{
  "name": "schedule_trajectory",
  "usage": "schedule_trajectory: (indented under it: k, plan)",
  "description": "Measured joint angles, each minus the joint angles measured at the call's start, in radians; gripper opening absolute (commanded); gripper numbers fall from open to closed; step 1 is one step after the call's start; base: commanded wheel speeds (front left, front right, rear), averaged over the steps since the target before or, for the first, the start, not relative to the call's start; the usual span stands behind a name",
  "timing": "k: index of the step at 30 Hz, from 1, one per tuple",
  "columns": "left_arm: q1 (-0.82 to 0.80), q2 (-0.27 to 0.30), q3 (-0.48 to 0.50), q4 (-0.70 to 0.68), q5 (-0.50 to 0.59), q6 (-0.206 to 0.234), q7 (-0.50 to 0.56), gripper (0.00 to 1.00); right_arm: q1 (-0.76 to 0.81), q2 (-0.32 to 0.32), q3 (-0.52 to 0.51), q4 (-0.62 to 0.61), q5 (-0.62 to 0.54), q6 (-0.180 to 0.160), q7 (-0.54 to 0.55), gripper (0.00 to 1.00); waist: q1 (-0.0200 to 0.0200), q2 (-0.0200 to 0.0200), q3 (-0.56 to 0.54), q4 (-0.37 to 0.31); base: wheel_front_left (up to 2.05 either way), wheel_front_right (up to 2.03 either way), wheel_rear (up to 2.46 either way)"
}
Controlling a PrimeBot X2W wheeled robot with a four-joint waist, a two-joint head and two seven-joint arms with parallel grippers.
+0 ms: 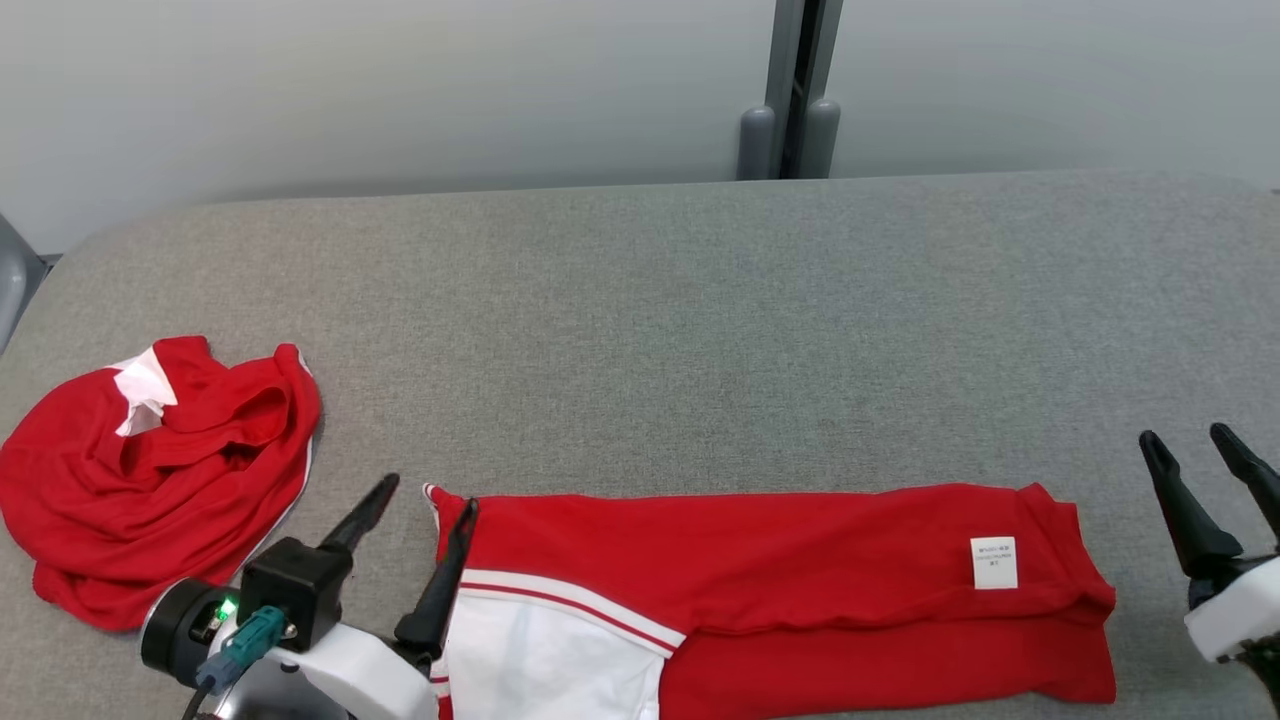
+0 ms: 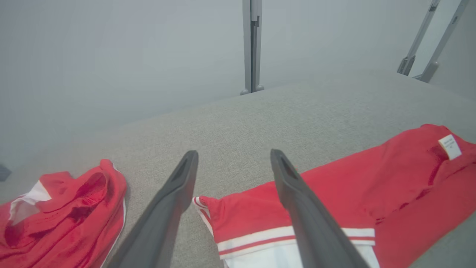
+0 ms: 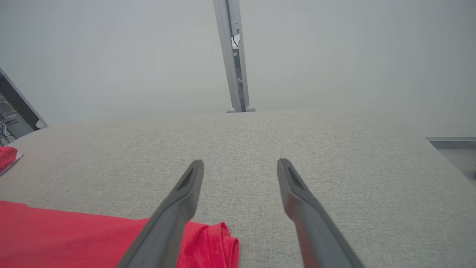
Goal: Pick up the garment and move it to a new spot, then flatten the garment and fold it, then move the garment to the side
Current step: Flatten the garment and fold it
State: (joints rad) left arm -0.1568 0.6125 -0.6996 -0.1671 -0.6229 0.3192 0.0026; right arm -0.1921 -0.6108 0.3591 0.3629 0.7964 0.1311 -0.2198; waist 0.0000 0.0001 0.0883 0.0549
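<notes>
- The left gripper (image 1: 429, 493) sits at the near left with its jaws apart. One finger lies over the left end of the garment (image 1: 780, 560), the other over the bare grey tabletop (image 1: 700, 330). It does not touch the cloth.
- The right gripper (image 1: 1184, 436) is at the near right, jaws apart and holding nothing, just past the garment's right end.
- The garment, red with a white panel and stripes, lies stretched left to right along the near edge, folded lengthwise. A white label (image 1: 993, 563) sits near its right end.
- Farther left, a second red garment (image 1: 150, 480) lies crumpled, apart from the first.
- A grey post (image 1: 795, 90) stands behind the far edge.
</notes>
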Motion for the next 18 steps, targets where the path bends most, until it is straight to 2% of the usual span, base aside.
schedule_trajectory:
  k: [8, 15, 18]
  plan:
    - [0.001, -0.104, 0.059, 0.113, -0.022, 0.013, -0.193, 1.00, 0.034, 0.142, -0.109, -0.031, -0.099, 0.000, -0.031, 1.00, 0.0000, 0.0000, -0.025, -0.021, 0.00, 0.00, 0.00]
    - [0.006, -0.177, 0.080, 0.236, -0.028, -0.011, -0.251, 1.00, 0.081, 0.253, -0.162, 0.026, -0.135, 0.000, -0.023, 1.00, 0.0000, 0.0000, -0.025, -0.033, 0.00, 0.00, 0.00]
    - [0.005, -0.206, 0.083, 0.275, -0.019, -0.031, -0.260, 1.00, 0.088, 0.299, -0.162, 0.075, -0.091, 0.000, 0.045, 1.00, 0.0000, 0.0000, -0.021, -0.034, 0.00, 0.00, 0.00]
